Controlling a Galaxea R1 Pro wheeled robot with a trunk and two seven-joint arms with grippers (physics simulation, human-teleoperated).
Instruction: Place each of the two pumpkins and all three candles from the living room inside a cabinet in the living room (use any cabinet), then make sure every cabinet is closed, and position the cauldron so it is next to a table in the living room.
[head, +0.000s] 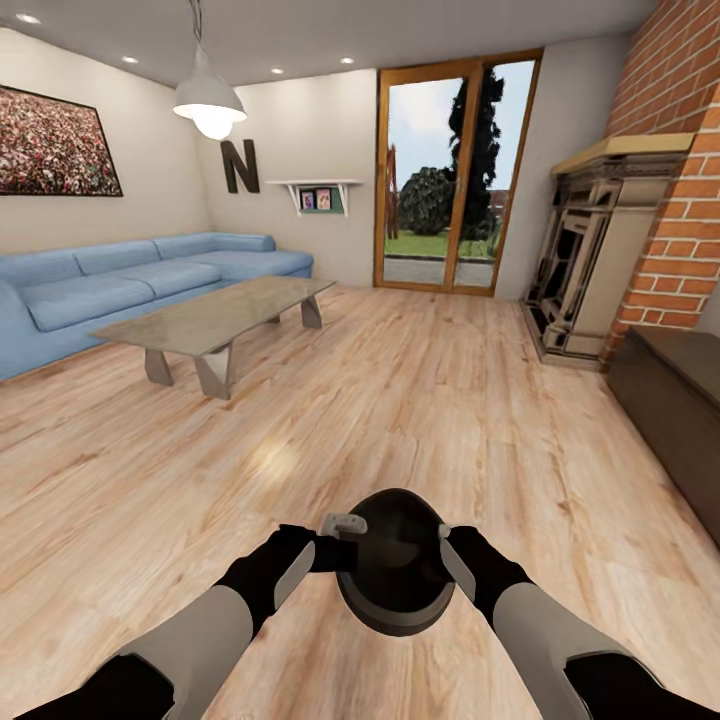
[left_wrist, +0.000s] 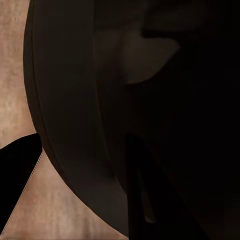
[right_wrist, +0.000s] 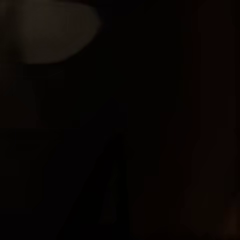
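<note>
Both sets of fingers are pinching the cauldron (head: 395, 562) by its rim.
The left fingers (head: 341, 524) and right fingers (head: 455, 562) are gripping opposite sides, holding it above the wood floor (head: 420, 400); the tabletop (head: 215, 312) is lying well apart, ahead left before the blue sofa (head: 120, 285).

The cauldron (head: 396, 575) is a small round black pot with a wide open mouth. It sits near, low in the middle, above the wood floor. The table (head: 215, 315), long and low with a grey top, stands far left. The dark brown cabinet (head: 672, 400) runs along the right wall, shut.
</note>
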